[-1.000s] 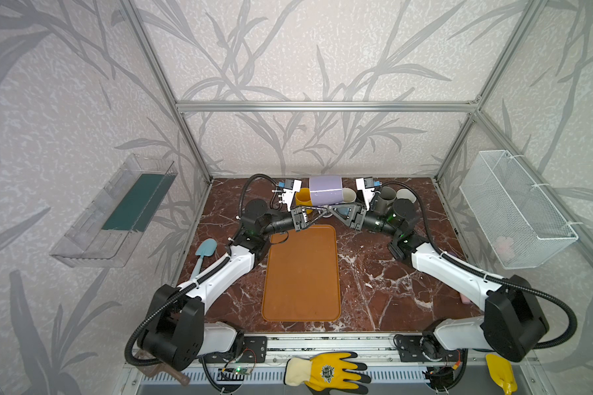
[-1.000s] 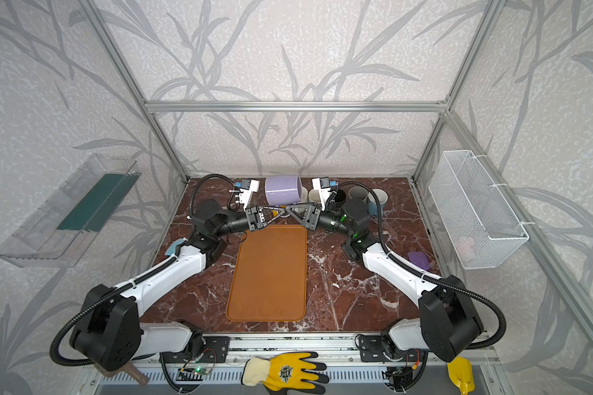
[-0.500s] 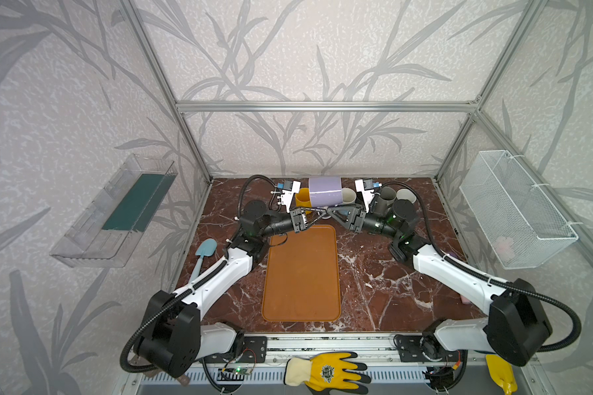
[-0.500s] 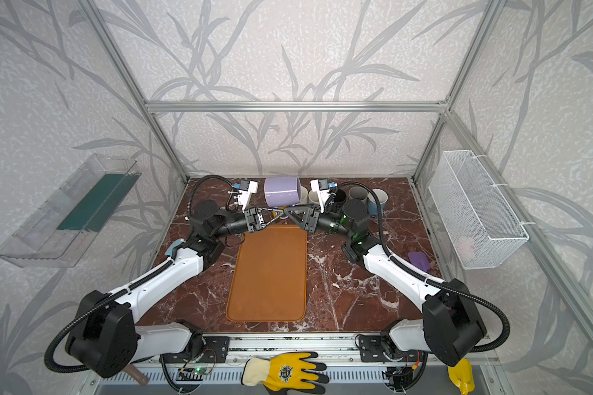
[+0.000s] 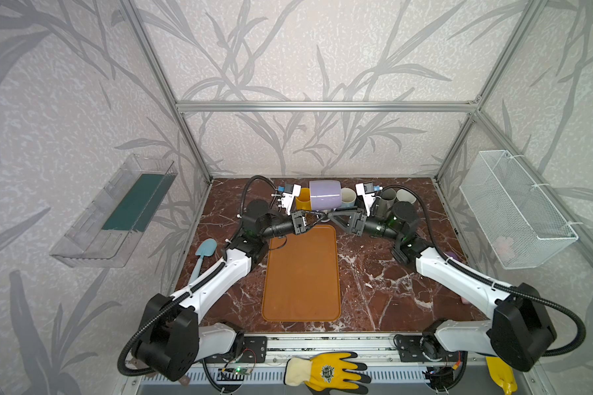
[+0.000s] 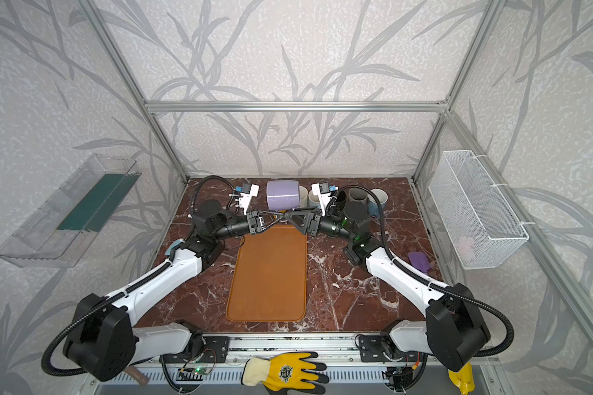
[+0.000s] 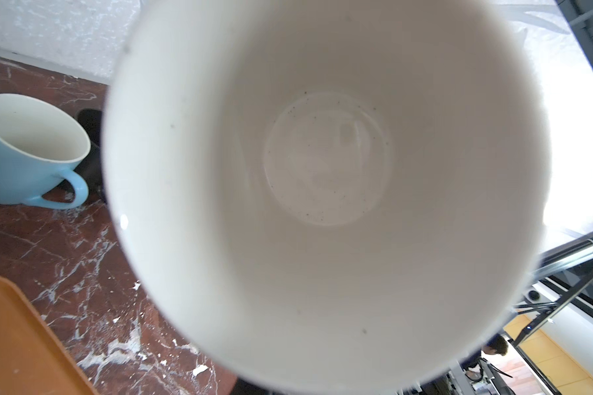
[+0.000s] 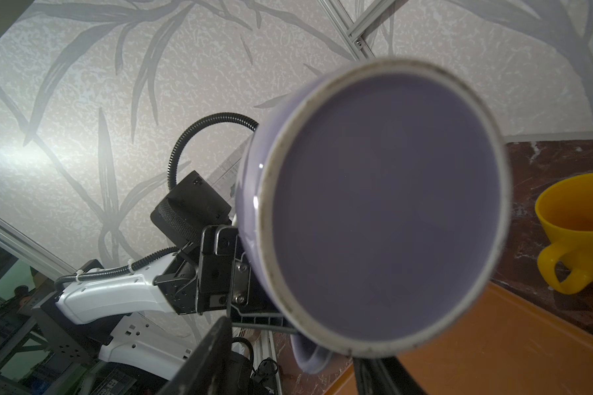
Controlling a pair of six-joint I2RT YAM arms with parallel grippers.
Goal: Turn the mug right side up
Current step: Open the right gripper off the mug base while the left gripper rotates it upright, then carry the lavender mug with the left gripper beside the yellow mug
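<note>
A lilac mug (image 5: pixel 325 195) hangs on its side above the far end of the orange mat (image 5: pixel 302 273). Its white inside (image 7: pixel 322 171) fills the left wrist view, and its flat lilac base (image 8: pixel 384 205) faces the right wrist camera. My left gripper (image 5: pixel 317 215) is shut on the mug's handle (image 8: pixel 308 355) under the body. My right gripper (image 5: pixel 330 217) meets it from the other side, open. Its dark fingers (image 8: pixel 206 359) stand wide apart on either side of the handle, off it.
A yellow cup (image 5: pixel 302 200) stands behind the mug on the left, and a light blue cup (image 7: pixel 31 154) with several more cups (image 5: pixel 387 198) stands at the back right. A blue scoop (image 5: pixel 206 249) lies left, a purple object (image 6: pixel 420 261) right. A wire basket (image 5: pixel 514 208) hangs on the right wall.
My right gripper's jaws have spread apart and let go of the mug's handle. The left gripper keeps its hold and the mug has hardly moved.
</note>
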